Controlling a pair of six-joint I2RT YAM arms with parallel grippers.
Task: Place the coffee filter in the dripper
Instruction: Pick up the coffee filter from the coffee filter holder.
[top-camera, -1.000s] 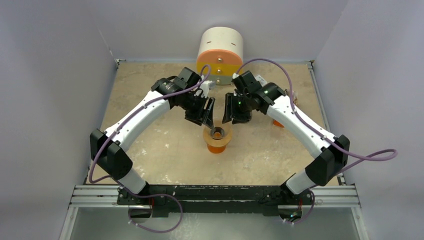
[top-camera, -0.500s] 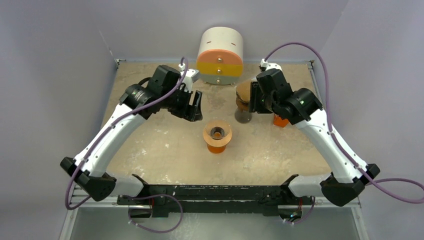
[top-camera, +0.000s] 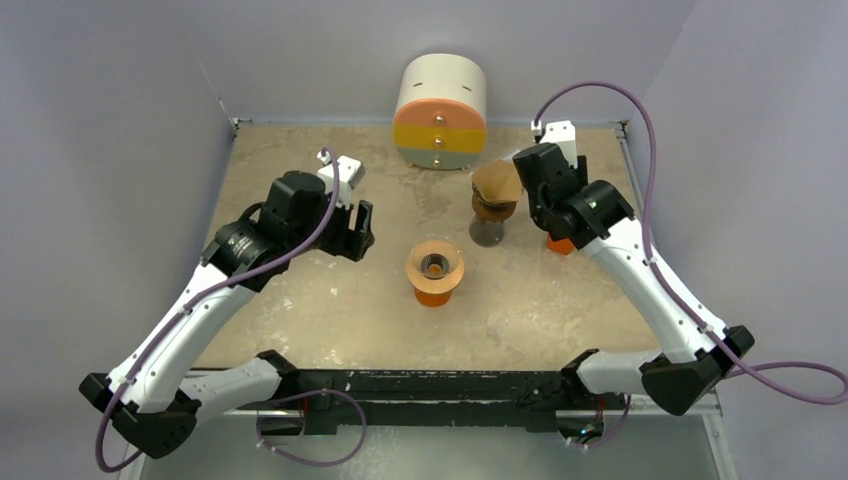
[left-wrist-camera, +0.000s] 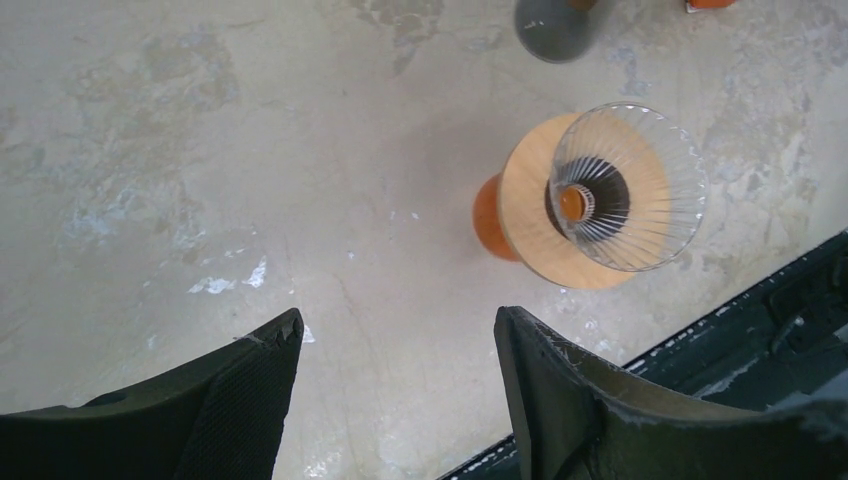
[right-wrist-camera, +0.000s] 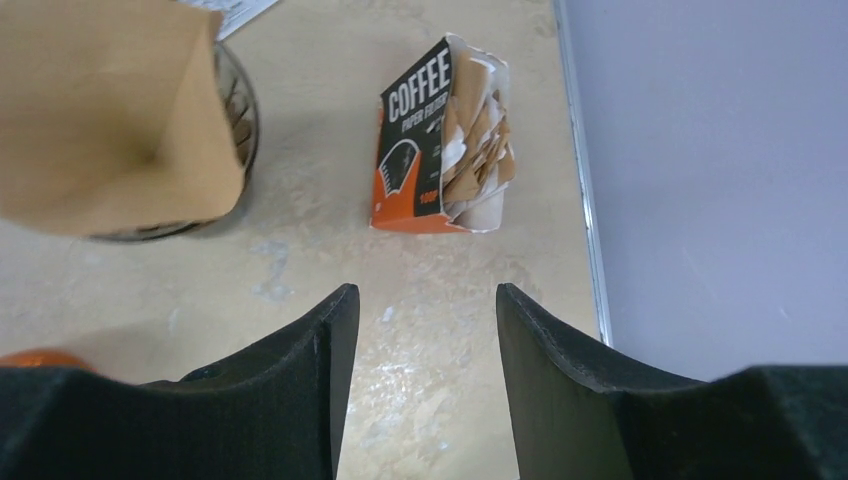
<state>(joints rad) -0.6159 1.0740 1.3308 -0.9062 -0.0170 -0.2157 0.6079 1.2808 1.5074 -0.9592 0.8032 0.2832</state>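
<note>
A glass dripper (top-camera: 434, 264) with a wooden collar stands on an orange base at mid table; it holds no filter and also shows in the left wrist view (left-wrist-camera: 626, 188). A brown paper coffee filter (top-camera: 497, 184) sits upright in a dark wire holder (top-camera: 487, 232) behind and to the right of it; both show in the right wrist view, the filter (right-wrist-camera: 105, 110) in the holder (right-wrist-camera: 238, 110). My left gripper (top-camera: 358, 232) is open and empty, left of the dripper (left-wrist-camera: 398, 330). My right gripper (top-camera: 533, 208) is open and empty, just right of the filter (right-wrist-camera: 427, 300).
An orange and black box of coffee filters (right-wrist-camera: 440, 140) lies open near the right edge rail, partly under my right arm (top-camera: 558, 244). A white, orange and yellow drum (top-camera: 441, 110) stands at the back. The black front rail (left-wrist-camera: 790, 300) is close to the dripper.
Both arms have drawn back from over the dripper: the left gripper moved left and nearer, the right moved back and right, uncovering the filter in the wire holder.
</note>
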